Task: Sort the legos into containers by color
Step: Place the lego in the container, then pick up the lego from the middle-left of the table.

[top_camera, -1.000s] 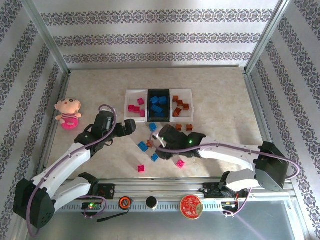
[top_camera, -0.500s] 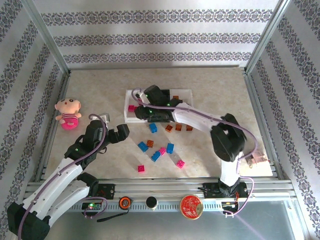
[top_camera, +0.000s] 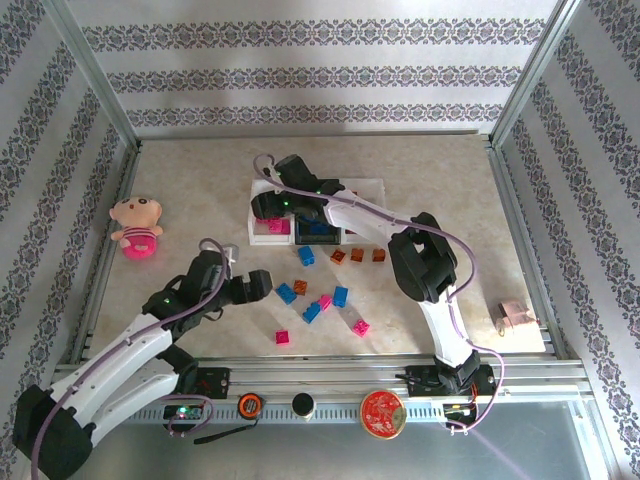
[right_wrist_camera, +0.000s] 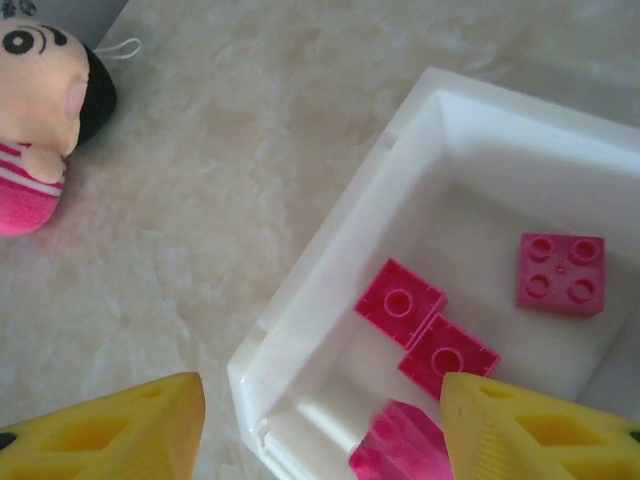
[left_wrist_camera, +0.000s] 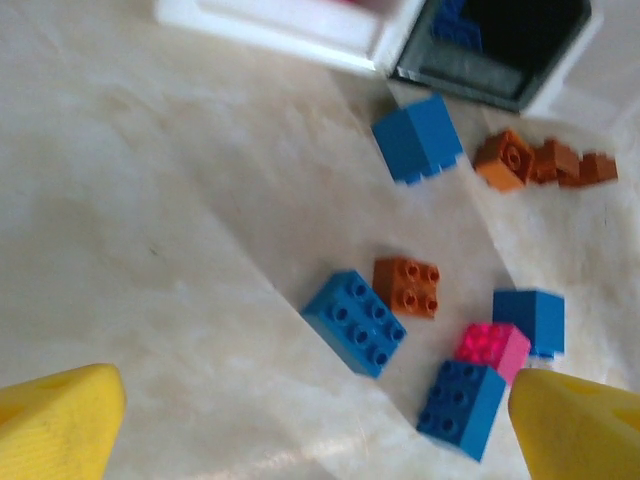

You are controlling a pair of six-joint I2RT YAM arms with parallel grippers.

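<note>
My right end effector (right_wrist_camera: pixel 322 400) hangs over the left white tray (right_wrist_camera: pixel 330 260), on the side toward the plush doll (right_wrist_camera: pixel 40 110). Its yellow fingers stand well apart with nothing clamped. Between them a blurred pink brick (right_wrist_camera: pixel 398 445) sits low in the tray, close to the right finger; I can't tell whether they touch. Two pink bricks (right_wrist_camera: pixel 447 355) lie flat on the tray floor, meeting at a corner, with a third pink brick (right_wrist_camera: pixel 561 273) apart from them.

My left end effector (left_wrist_camera: pixel 318 395) is spread wide and empty above loose legos on the tabletop (left_wrist_camera: pixel 150 200). A blue brick (left_wrist_camera: pixel 354 322) lies just beside an orange brick (left_wrist_camera: pixel 407 286), and a loose pink brick (left_wrist_camera: pixel 492 345) sits between two blue ones. Another blue brick (left_wrist_camera: pixel 418 138) sits near the black middle tray (left_wrist_camera: pixel 500 92), with orange-brown bricks (left_wrist_camera: pixel 545 163) beside it.
</note>
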